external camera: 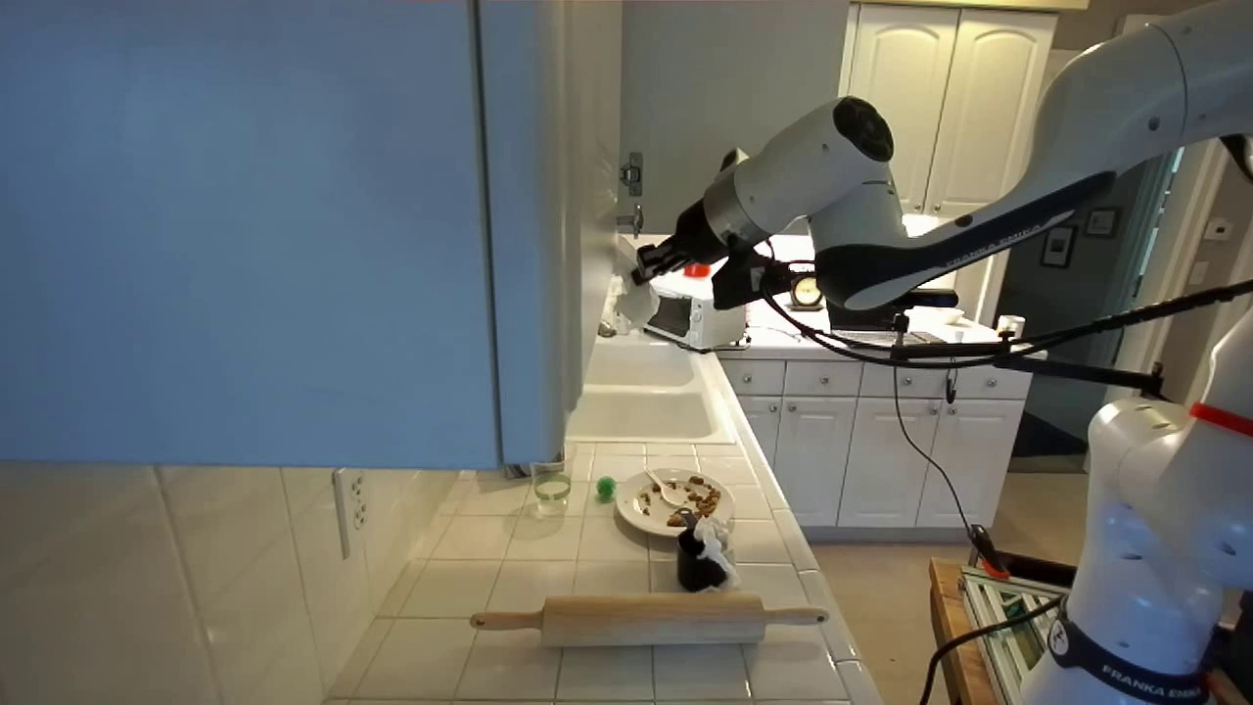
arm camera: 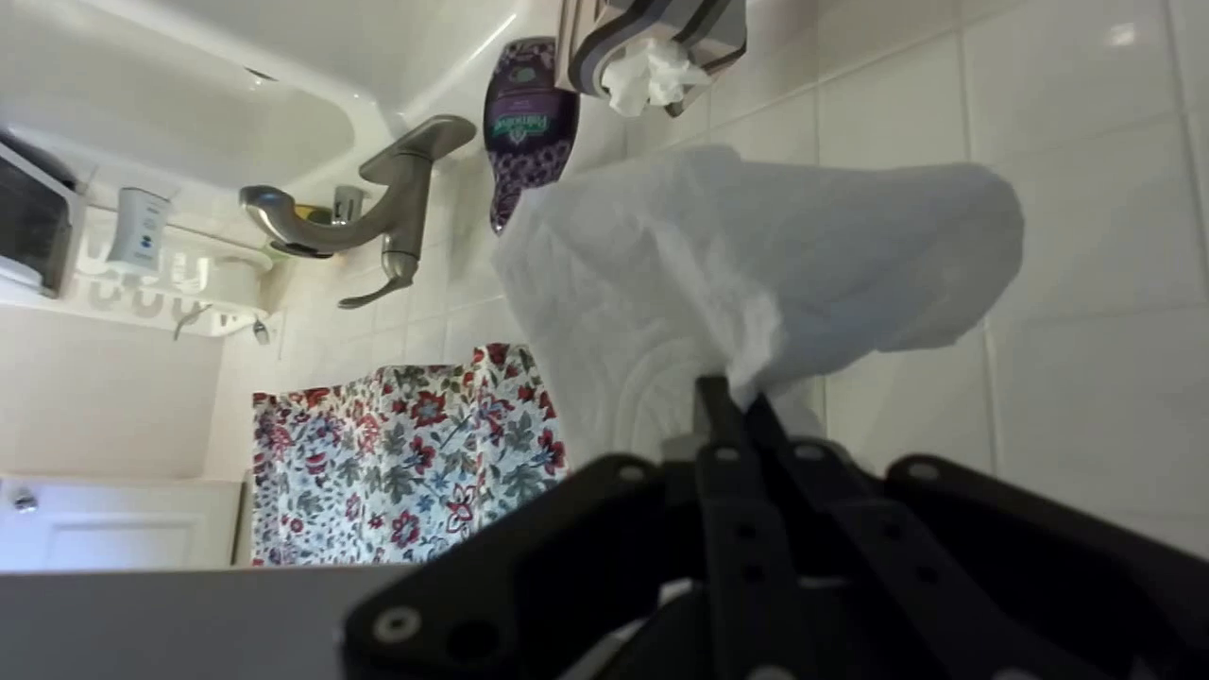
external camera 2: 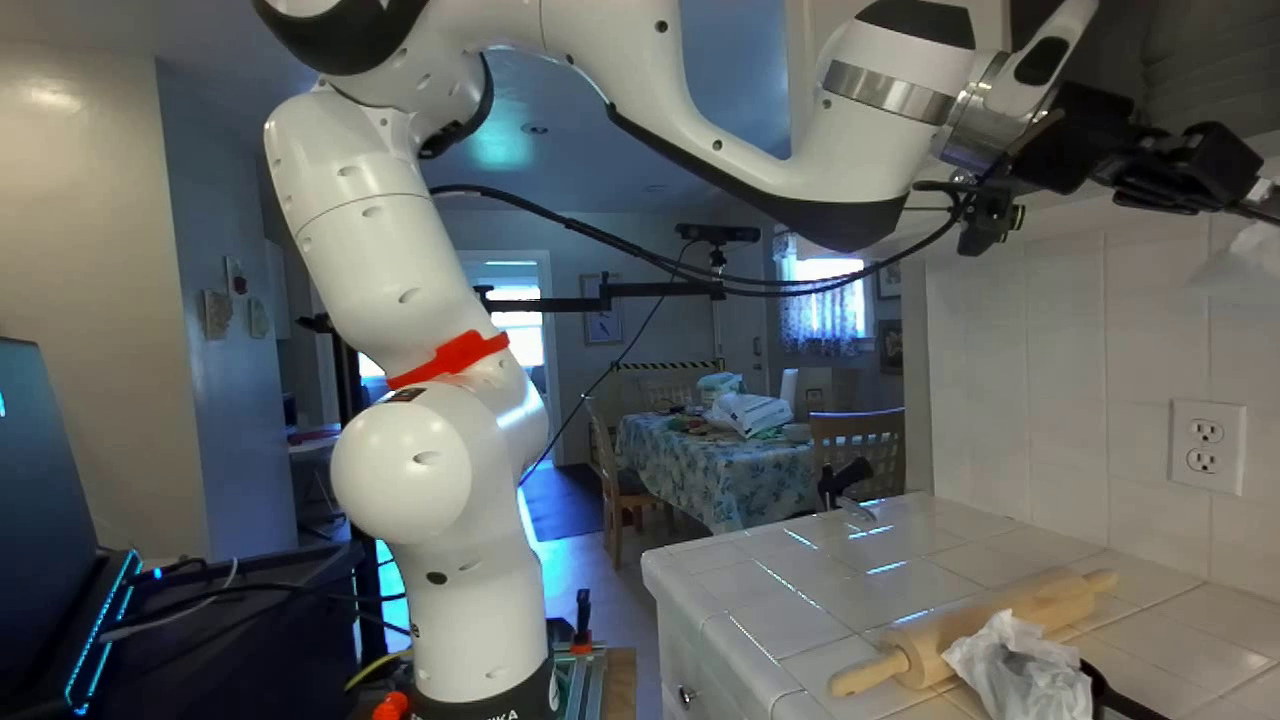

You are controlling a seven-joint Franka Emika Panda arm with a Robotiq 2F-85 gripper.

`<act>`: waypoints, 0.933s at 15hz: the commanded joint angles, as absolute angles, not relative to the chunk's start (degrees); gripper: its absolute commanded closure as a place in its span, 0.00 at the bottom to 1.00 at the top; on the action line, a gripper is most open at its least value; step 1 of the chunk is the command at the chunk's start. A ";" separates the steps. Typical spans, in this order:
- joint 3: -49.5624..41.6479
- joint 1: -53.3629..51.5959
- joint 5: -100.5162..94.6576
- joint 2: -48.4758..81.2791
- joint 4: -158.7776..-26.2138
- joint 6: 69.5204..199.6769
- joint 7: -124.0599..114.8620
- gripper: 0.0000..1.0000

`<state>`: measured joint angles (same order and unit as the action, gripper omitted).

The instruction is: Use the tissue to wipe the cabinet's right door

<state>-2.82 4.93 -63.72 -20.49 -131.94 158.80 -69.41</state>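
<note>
A white tissue point(arm camera: 784, 255) spreads out from my gripper point(arm camera: 741, 397), whose fingertips are shut on one bunched fold of it. In an exterior view the tissue point(external camera: 638, 308) hangs loosely under the gripper point(external camera: 638, 266), over the sink end of the counter. Only part of the tissue point(external camera 2: 1258, 245) shows at the edge of an exterior view, by the gripper point(external camera 2: 1250, 195). The cabinet's right door looks to be the flat pale grey panel point(external camera: 734, 88) with a metal hinge, standing open behind my arm. Its lower edge is above the tissue, and the two appear apart.
A large blue-grey cabinet panel point(external camera: 245, 225) fills the near left. Around the sink are a faucet point(arm camera: 401, 208), a purple soap bottle point(arm camera: 529, 123) and a tissue box point(arm camera: 614, 38). The counter holds a plate point(external camera: 646, 524), a black cup point(external camera: 693, 570) and a rolling pin point(external camera: 651, 622).
</note>
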 commanded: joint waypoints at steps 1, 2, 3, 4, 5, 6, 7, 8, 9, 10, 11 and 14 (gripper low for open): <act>-4.97 4.83 -61.76 -17.61 -130.80 162.41 -68.61 1.00; -6.01 3.89 -60.11 -16.01 -130.77 164.92 -67.33 1.00; -6.61 3.56 -59.32 -14.55 -130.62 167.83 -67.35 1.00; -7.26 2.83 -57.85 -12.74 -130.51 170.93 -66.40 1.00; -7.88 1.84 -56.14 -10.84 -130.38 173.90 -65.10 1.00; -8.25 0.88 -54.20 -8.99 -130.31 176.10 -63.75 1.00; -8.67 -0.41 -51.79 -6.94 -130.31 177.98 -61.76 1.00; -8.79 -1.49 -49.55 -5.16 -130.40 179.12 -60.20 1.00; -9.12 -2.97 -46.12 -3.50 -131.05 180.31 -57.84 1.00; -9.15 -4.20 -42.98 -1.61 -131.33 181.62 -55.53 1.00; -8.72 -5.22 -39.75 0.14 -131.48 182.04 -53.46 1.00; -5.53 -6.66 -28.80 3.47 -132.92 181.28 -45.47 1.00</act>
